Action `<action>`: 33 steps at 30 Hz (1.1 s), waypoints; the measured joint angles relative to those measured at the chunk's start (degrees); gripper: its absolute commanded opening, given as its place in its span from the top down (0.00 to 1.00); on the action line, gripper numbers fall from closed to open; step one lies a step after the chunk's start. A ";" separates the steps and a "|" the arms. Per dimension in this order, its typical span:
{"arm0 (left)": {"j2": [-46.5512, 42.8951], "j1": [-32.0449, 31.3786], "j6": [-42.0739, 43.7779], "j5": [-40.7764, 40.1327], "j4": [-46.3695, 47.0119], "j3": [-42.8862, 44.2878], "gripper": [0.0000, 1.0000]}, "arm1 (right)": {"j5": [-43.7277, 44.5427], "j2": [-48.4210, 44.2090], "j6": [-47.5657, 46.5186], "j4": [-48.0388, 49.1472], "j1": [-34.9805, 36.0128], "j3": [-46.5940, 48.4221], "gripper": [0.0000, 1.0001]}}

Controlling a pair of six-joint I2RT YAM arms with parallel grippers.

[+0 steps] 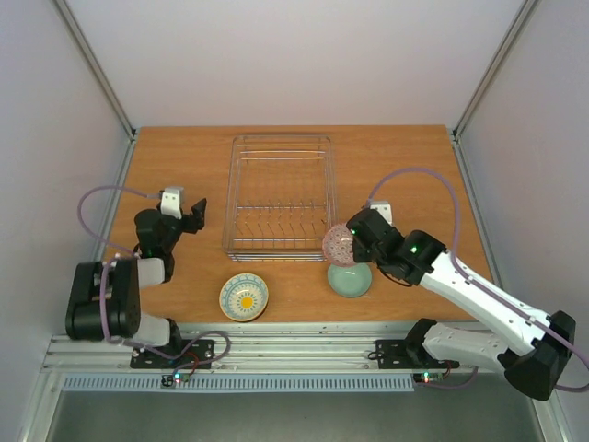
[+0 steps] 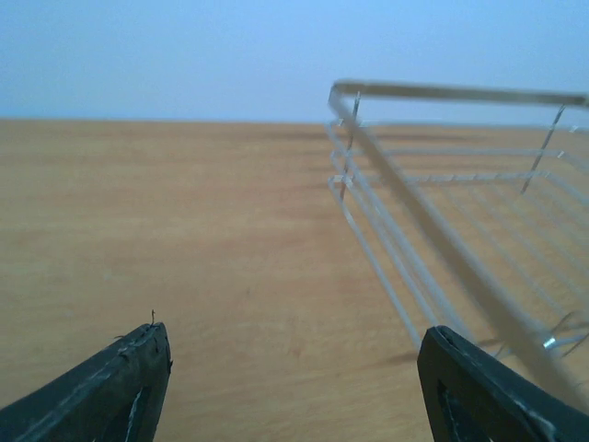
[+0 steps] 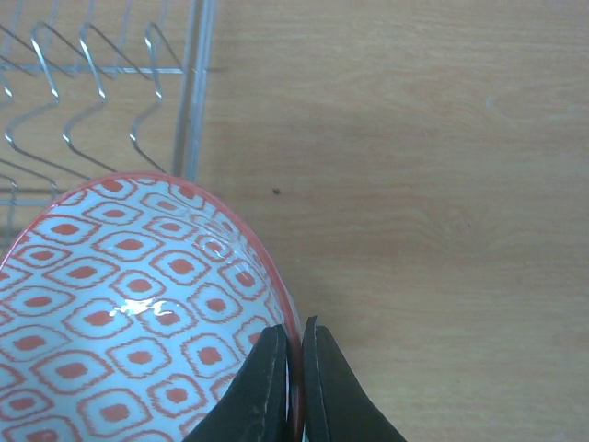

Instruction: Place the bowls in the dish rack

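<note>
red bowl (image 3: pixel 138 304) rim pinched, at rack (image 3: pixel 197 92) corner

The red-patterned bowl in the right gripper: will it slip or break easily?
Probably slippery: the red-patterned bowl looks glossy, and the right gripper pinches only its thin rim. Likely rigid but fragile if it knocks the dish rack.

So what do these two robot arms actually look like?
The left arm and right arm have chunky black joints linked by white segments. A lilac cable loops off each. The right one carries a small green light. The left claw and right claw each have two tapering black fingers.
</note>
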 measured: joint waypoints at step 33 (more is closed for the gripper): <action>-14.12 -8.39 18.18 28.55 -99.95 43.43 0.39 | -4.63 34.93 -12.85 16.28 8.11 29.18 0.99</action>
